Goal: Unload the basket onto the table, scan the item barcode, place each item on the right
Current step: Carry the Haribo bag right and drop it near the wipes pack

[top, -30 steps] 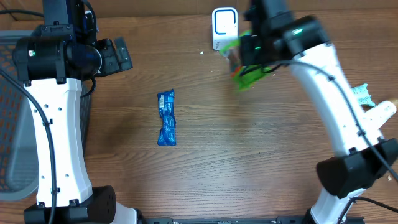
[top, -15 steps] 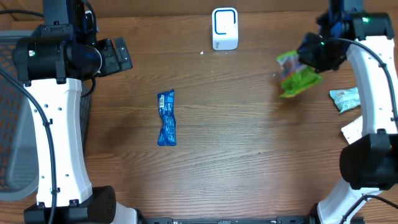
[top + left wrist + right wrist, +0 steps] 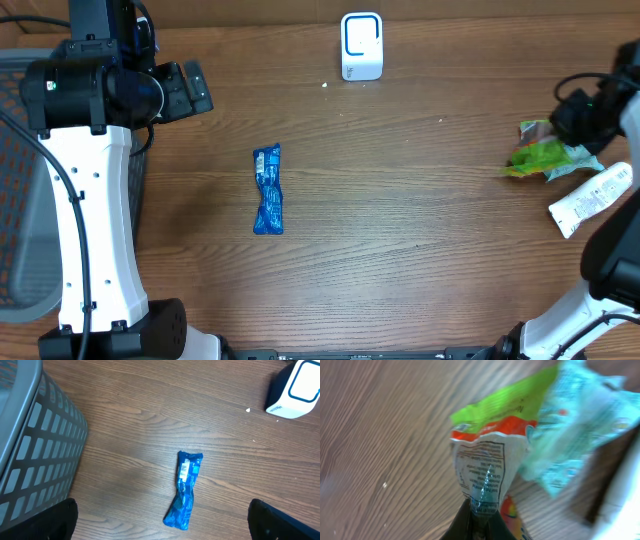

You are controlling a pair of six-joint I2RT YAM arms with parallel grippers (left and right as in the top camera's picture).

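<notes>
My right gripper (image 3: 574, 116) is shut on the sealed edge of a green and orange snack packet (image 3: 534, 157) at the table's far right. In the right wrist view the packet (image 3: 487, 430) hangs from the gripper (image 3: 481, 521), its white printed back panel facing the camera. The white scanner (image 3: 361, 45) stands at the back centre, well left of the packet. A blue packet (image 3: 268, 190) lies flat at centre-left. My left gripper (image 3: 190, 88) hovers open at the back left, and below it lies the blue packet (image 3: 185, 489).
A teal packet (image 3: 574, 164) and a white tube (image 3: 590, 198) lie at the right edge beside the held packet. A grey mesh basket (image 3: 30, 445) stands at the left edge. The scanner (image 3: 295, 387) shows at the left wrist view's top right.
The right arm has swung the green packet from in front of the scanner to the table's far right, down by the teal packet. The left arm has not moved.
</notes>
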